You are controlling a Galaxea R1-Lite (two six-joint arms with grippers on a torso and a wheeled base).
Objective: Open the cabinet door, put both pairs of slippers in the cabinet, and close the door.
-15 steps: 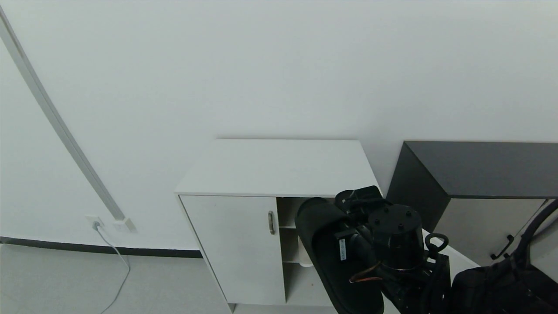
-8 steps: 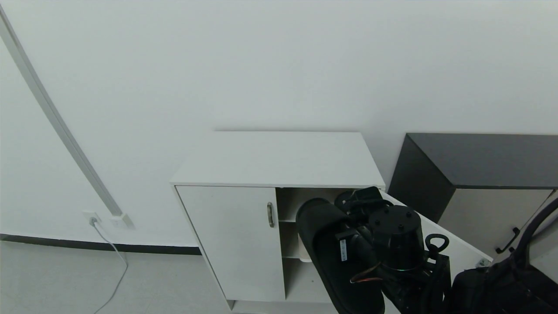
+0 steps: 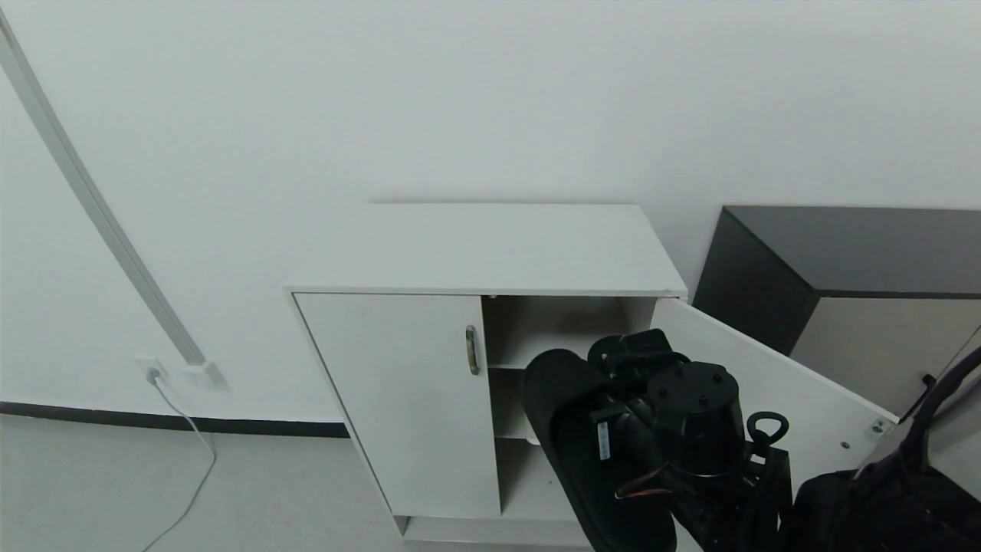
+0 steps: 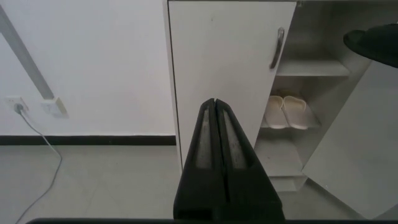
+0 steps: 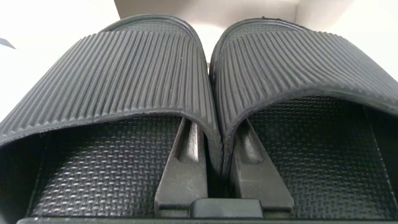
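– Two pairs, where were they?
– The right gripper (image 5: 216,140) held the black slippers (image 3: 582,460) up in front of the cabinet (image 3: 490,245), on the near side of its open right half. The pale slippers (image 4: 290,112) sat side by side on the middle shelf (image 4: 292,129) inside.
– Right claw state?
– It was clamped on the black pair. One of the fingers (image 5: 183,168) sat inside each slipper, pinching the two touching inner walls together.
– Left one?
– The left gripper (image 4: 215,112) hung in front of the left door (image 3: 398,399), short of it and not touching. Its fingers were pressed together.
– Doors?
– The right door (image 3: 766,399) stood swung out toward the near right. The left door was shut, with the handle (image 3: 470,349) at its right edge.
– Anything else?
– A dark cabinet (image 3: 843,253) stood just right of the white one, against the same wall. A socket (image 3: 149,369) was low on the wall, well to the left, with a cable (image 3: 213,460) running down to the floor.
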